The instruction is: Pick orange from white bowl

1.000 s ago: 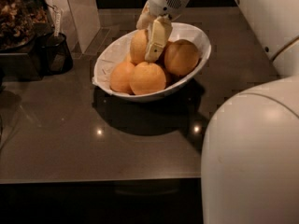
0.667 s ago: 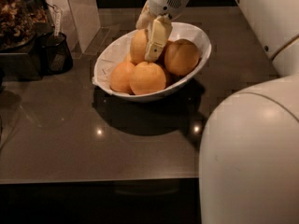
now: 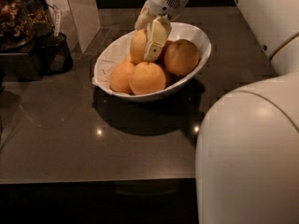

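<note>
The orange (image 3: 136,45), judged firm yet slippery, is clasped across its flanks by the gripper (image 3: 145,42), far in the white bowl (image 3: 108,59).

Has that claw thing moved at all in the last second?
No. The gripper sits in the same spot at the orange, just as far from the white bowl's back rim as before.

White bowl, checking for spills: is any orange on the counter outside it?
No: every orange sits inside the white bowl, where the gripper meets the pale orange.
</note>
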